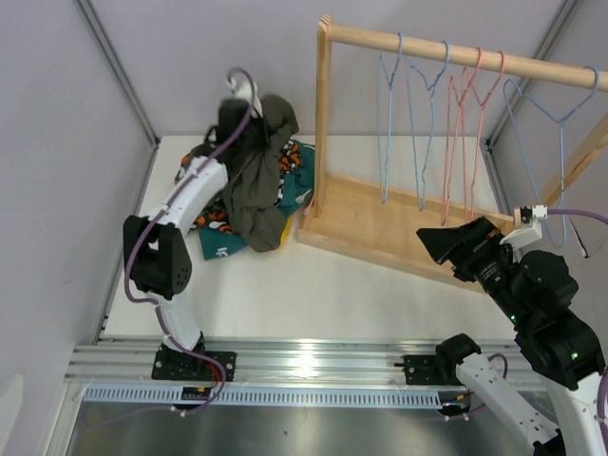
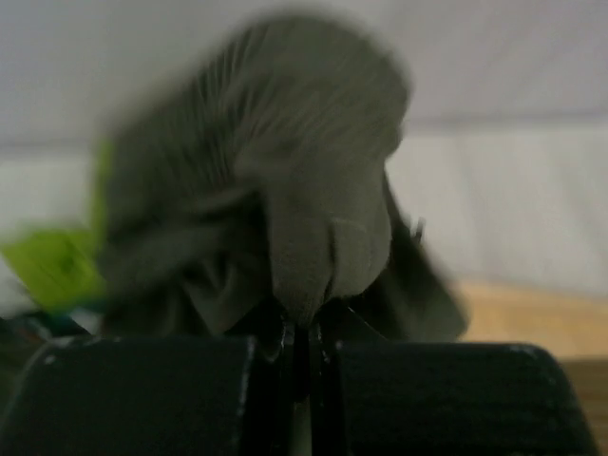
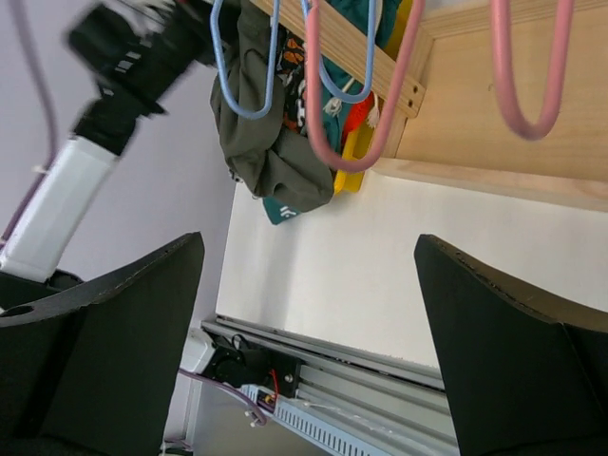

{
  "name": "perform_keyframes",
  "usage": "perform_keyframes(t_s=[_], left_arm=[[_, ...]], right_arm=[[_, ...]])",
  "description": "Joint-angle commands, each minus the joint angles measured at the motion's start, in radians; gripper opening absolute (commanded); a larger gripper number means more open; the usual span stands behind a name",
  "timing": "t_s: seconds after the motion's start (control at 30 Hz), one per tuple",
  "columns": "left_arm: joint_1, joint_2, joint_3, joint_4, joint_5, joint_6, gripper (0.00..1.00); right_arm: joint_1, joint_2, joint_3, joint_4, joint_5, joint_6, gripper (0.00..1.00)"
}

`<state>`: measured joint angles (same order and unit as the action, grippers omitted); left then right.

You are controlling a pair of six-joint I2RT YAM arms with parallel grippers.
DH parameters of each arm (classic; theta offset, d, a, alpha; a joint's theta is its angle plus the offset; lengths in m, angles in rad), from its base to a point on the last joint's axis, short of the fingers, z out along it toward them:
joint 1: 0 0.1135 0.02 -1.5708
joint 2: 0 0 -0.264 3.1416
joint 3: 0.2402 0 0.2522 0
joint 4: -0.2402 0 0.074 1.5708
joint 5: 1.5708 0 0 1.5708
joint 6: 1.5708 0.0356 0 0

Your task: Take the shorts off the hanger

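Well, left pincer [image 2: 302, 334] was clamped on olive-grey shorts [image 2: 285, 190], held over the pile [image 1: 214, 228] on the surface [image 1: 332, 285]; right pincer [image 3: 309, 245] gaped wide, empty; risk: a high drop could spill cloth off the edge.

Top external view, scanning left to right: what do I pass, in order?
left arm's elbow → olive-grey shorts → rack's upright post → two blue hangers → pink hangers → last blue hanger
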<state>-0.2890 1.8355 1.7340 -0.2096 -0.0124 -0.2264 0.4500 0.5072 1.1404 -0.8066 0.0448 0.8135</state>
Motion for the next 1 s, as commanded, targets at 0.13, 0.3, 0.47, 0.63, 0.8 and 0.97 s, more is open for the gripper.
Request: perform_keyframes(t_s=[0.13, 0.3, 0.47, 0.63, 0.8, 0.97], left_arm=[[-0.038, -0.101, -0.427, 0.256, -0.023, -0.116, 0.00], [-0.038, -0.093, -0.488, 0.254, -0.038, -0.133, 0.03], [-0.038, -0.145, -0.331, 0.109, -0.064, -0.088, 0.99], [-0.038, -0.194, -0.019, -0.048, -0.083, -0.033, 0.99], [-0.038, -0.272, 0.212, -0.232, -0.055, -0.008, 0.99], [-0.039, -0.520, -0.015, -0.251, -0.034, 0.002, 0.99]], right_arm=[[0.004, -0.018, -0.008, 0.024, 0.024, -0.005, 0.99], [0.004, -0.035, 0.002, -0.005, 0.035, 0.004, 0.99], [0.003, -0.056, 0.013, -0.037, 0.038, 0.016, 0.99], [0.003, -0.079, 0.010, -0.058, 0.059, 0.019, 0.99], [0.003, -0.072, 0.036, -0.086, 0.105, -0.026, 0.99], [0.003, -0.091, 0.062, -0.128, 0.151, -0.129, 0.99]])
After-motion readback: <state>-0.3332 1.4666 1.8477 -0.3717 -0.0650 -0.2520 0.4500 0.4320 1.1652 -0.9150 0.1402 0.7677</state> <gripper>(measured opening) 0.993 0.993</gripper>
